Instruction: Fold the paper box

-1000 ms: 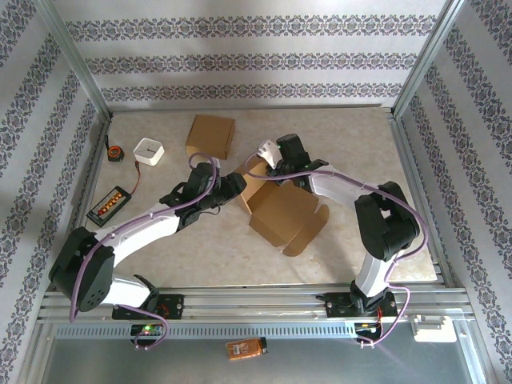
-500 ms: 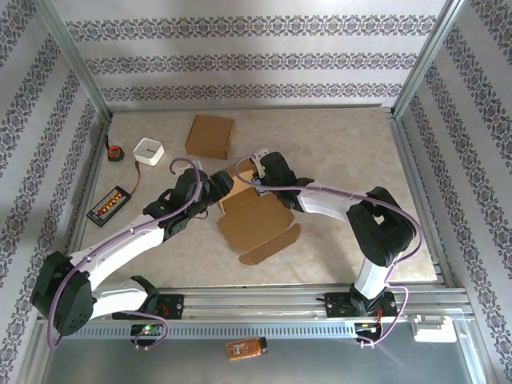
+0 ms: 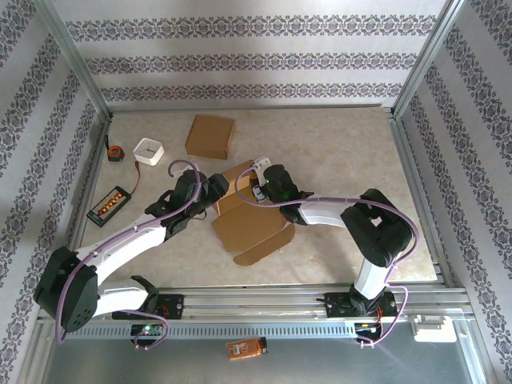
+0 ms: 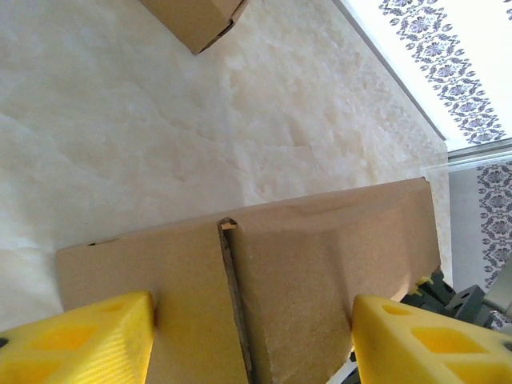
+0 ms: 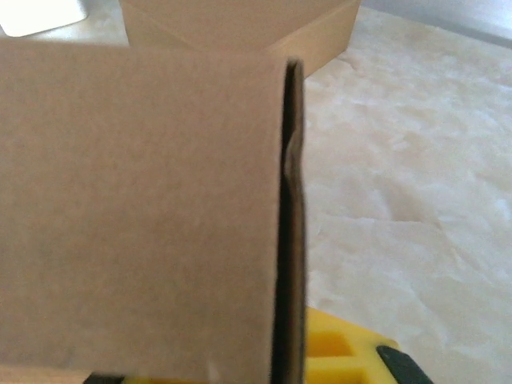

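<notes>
The right half of the surface (image 3: 360, 152) is bare to its far right corner. A tape measure (image 3: 115, 152), white dish (image 3: 149, 151) and black keypad (image 3: 108, 206) line the left edge; a closed cardboard box (image 3: 210, 136) sits near the far edge. The paper box (image 3: 252, 224), left arm (image 3: 136, 236) and right arm (image 3: 344, 210) block the middle.

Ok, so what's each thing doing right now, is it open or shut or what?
paper box, half folded, front flap lying flat
second box, closed up
left gripper, open, a cardboard panel between its fingers
right gripper, at the paper box, nearly shut
</notes>
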Tool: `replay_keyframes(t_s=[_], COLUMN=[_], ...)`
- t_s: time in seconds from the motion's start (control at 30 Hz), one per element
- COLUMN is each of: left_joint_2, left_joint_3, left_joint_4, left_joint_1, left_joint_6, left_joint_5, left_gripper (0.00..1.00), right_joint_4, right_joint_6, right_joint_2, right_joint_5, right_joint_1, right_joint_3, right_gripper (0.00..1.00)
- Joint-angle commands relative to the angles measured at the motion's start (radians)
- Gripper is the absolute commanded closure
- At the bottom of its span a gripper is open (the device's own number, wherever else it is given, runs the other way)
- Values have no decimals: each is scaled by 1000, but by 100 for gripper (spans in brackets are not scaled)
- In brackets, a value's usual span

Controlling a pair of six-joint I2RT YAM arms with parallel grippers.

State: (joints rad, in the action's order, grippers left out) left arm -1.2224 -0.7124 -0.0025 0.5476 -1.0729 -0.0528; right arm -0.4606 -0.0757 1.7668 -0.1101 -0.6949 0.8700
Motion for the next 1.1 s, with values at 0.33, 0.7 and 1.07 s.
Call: replay_keyframes(t_s=[0.33,0.7,1.07], left_joint_2=[14,269,595], left_joint_3=[19,-34,-100], left_joint_4=[55,-66,-460], left_joint_1=[-8,-8,-9], left_joint_6=[-15,30,175], left_joint_5=[37,7,-236], left_gripper=[37,13,8], right_joint_4=[-41,174,1026], right_joint_6=[-73,153,1557], right_joint_2=[148,-236,-255], right_joint_5=[87,21,-418], right_joint_1=[44,113,30], right_joint_3=[71,-12,401], right_gripper=[92,100,100])
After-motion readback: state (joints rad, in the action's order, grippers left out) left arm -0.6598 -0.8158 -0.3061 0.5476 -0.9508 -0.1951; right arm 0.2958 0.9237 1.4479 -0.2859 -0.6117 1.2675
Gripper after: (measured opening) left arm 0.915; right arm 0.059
